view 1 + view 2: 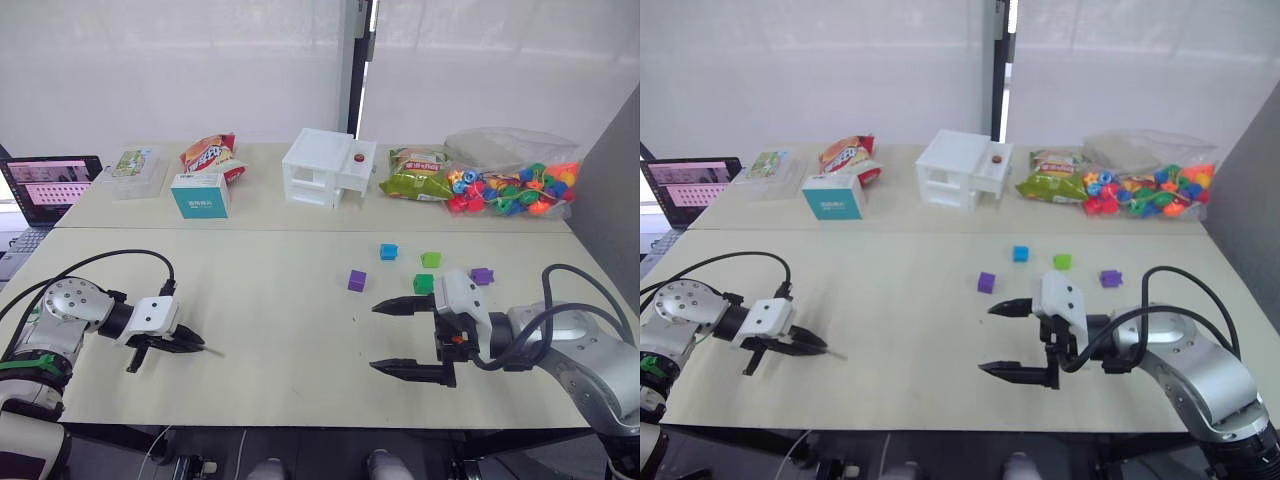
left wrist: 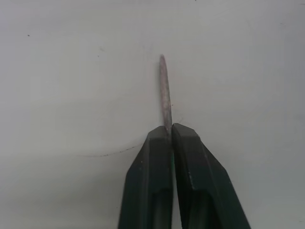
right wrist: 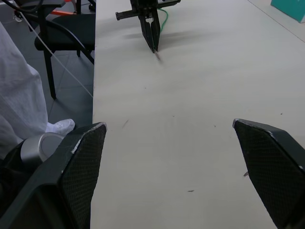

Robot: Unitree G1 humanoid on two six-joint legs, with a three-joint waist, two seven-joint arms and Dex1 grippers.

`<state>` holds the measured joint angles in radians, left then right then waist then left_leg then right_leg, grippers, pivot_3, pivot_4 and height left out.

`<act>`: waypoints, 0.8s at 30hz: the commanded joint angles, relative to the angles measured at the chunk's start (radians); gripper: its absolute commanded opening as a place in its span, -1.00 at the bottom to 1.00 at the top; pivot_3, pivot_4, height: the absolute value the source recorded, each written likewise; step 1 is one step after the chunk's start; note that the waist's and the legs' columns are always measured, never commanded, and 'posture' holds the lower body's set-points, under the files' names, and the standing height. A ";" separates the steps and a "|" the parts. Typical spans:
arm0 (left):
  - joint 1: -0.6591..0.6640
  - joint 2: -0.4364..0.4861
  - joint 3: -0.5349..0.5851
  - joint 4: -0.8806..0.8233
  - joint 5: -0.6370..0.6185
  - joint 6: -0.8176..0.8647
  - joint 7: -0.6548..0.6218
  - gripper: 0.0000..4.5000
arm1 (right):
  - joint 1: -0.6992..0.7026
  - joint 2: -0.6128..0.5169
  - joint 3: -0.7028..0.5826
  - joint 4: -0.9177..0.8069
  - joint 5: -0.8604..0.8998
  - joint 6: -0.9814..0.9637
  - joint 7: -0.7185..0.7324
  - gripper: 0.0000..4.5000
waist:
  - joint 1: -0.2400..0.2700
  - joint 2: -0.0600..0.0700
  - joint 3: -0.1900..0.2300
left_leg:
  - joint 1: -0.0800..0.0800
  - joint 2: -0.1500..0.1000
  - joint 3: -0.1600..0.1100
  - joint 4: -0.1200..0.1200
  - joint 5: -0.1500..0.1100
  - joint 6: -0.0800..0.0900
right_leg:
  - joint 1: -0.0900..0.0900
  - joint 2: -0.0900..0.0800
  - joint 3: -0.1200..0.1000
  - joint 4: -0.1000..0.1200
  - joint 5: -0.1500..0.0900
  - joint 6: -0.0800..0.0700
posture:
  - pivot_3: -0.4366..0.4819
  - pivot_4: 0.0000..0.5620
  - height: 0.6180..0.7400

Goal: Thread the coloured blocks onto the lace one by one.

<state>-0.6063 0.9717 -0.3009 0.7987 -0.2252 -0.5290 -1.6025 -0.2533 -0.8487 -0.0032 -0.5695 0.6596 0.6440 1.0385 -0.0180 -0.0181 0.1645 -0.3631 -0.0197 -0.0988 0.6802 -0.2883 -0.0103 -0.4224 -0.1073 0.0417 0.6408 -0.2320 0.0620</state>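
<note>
Five coloured blocks lie on the table to the right of centre: a purple block point(image 1: 357, 280), a blue block point(image 1: 388, 252), a lime green block point(image 1: 431, 260), a darker green block point(image 1: 423, 284) and a second purple block point(image 1: 482, 276). My right gripper point(image 1: 375, 338) is open wide just in front of them, and the darker green block sits right by its upper finger. At the table's front left, my left gripper point(image 1: 195, 345) is shut on the lace; its stiff greyish tip point(image 2: 165, 90) sticks out past the fingertips. A green stretch of lace point(image 3: 164, 19) trails behind that gripper.
Along the back stand a bag of bright beads point(image 1: 515, 185), a green snack bag point(image 1: 415, 180), a white drawer unit point(image 1: 325, 168), a teal box point(image 1: 200, 195) and a red snack bag point(image 1: 210, 152). A laptop point(image 1: 50, 185) is at the far left. A person in white point(image 3: 19, 105) stands beside the table.
</note>
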 commanded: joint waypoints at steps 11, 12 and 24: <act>0.129 -0.122 0.031 -0.669 -0.170 0.602 0.194 -0.98 | 0.012 -0.002 -0.030 -0.033 0.016 -0.007 -0.004 1.00 | 0.004 -0.001 0.001 | -0.005 0.000 -0.003 0.003 0.000 0.000 | -0.001 0.000 -0.001 0.000 0.000 0.000 | -0.05 -0.47 1.00; 0.128 -0.141 0.018 -0.717 -0.150 0.657 0.227 -0.98 | 0.011 -0.002 -0.031 -0.037 0.019 -0.003 -0.007 1.00 | 0.003 -0.001 0.001 | -0.005 0.000 -0.003 0.002 0.000 0.000 | -0.001 0.000 -0.001 0.000 0.000 0.000 | -0.05 -0.47 1.00; 0.032 -0.365 -0.175 -0.858 0.124 0.932 0.426 -0.98 | 0.169 -0.079 -0.198 -0.069 0.040 0.049 -0.064 1.00 | 0.005 -0.002 0.001 | -0.005 -0.001 -0.003 0.003 0.000 0.001 | 0.000 0.000 -0.001 -0.001 0.000 0.000 | -0.05 -0.47 1.00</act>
<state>-0.5723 0.6002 -0.4600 -0.0214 -0.1247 0.3996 -1.1802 -0.0925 -0.9155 -0.1595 -0.6020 0.6885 0.6985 0.9798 -0.0130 -0.0202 0.1652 -0.3679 -0.0205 -0.1016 0.6830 -0.2887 -0.0096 -0.4230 -0.1070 0.0409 0.6400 -0.2320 0.0621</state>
